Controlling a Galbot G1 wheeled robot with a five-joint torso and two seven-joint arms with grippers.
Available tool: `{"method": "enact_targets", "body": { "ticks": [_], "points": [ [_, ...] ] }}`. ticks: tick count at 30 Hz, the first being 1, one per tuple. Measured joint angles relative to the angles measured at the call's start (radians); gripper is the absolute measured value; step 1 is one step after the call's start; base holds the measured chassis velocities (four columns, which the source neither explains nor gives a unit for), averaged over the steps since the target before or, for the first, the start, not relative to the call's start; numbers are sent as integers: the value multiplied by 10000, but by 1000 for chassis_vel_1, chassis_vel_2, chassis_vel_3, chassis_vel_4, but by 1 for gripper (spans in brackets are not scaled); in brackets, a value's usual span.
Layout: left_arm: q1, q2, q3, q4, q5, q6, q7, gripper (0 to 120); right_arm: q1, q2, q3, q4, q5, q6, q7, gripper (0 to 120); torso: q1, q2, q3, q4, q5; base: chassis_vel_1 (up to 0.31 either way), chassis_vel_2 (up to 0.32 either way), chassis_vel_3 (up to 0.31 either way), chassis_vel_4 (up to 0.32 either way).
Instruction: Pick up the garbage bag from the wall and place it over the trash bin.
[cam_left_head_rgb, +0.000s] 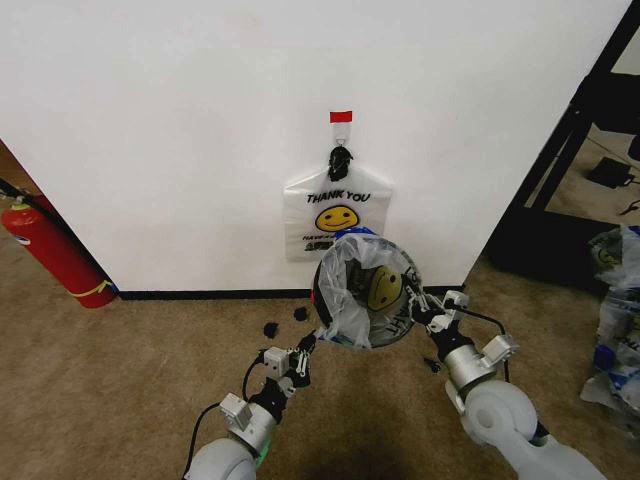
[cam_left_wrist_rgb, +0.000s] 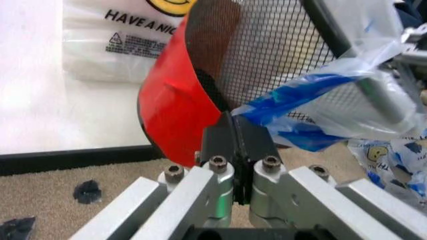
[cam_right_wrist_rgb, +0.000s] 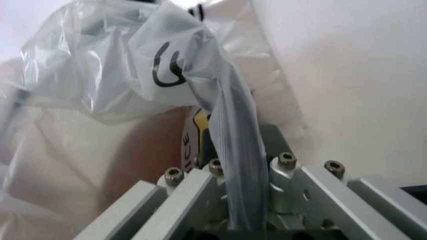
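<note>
Closest to my head camera are both arms, reaching forward and low over the carpet (cam_left_head_rgb: 120, 380). On my left, the left gripper (cam_left_head_rgb: 303, 352) sits at the near-left edge of the trash bin (cam_left_head_rgb: 400, 325), its wrist angled up toward the rim. My right gripper (cam_left_head_rgb: 425, 312) comes in from the other side, touching the bin's right rim. Between them the bin stands just before the wall (cam_left_head_rgb: 180, 140), and the garbage bag (cam_left_head_rgb: 350, 285) is draped into and over its mouth, a yellow smiley showing inside. Behind it a second flat bag (cam_left_head_rgb: 337, 215) printed "THANK YOU" hangs by black-knotted handles from the hook (cam_left_head_rgb: 341, 133) under a red tape strip (cam_left_head_rgb: 341, 117). A fire extinguisher (cam_left_head_rgb: 55, 252) leans at the far left by the black baseboard (cam_left_head_rgb: 215, 294).

From the left wrist I see the gripper's black fingers (cam_left_wrist_rgb: 220, 145) pressed together, clamped on a blue handle patch of the garbage bag, which stretches away across the black mesh. The bin's red side (cam_left_wrist_rgb: 173, 115) is just beyond the fingertips, and it looks tilted from this camera. The hanging bag's lower print shows behind it.

From the right wrist, a twisted strip of the translucent bag runs straight down between the fingers, which are closed on it; loose plastic billows beyond, against the white wall.
</note>
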Motion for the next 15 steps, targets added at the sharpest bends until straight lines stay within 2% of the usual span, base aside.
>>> {"method": "enact_targets", "body": {
  "ticks": [5,15],
  "points": [
    [0,-2,-18,1,-22,-22,-33,0,98,-163,374,-839,-334,-113,-1008,1,0,0,0,-3,2,0,0,0,0],
    [91,19,91,6,329,-109,93,0,231,12,407,-1089,-319,263,-1093,1,0,0,0,-1,-3,0,0,0,0]
  ]
}}
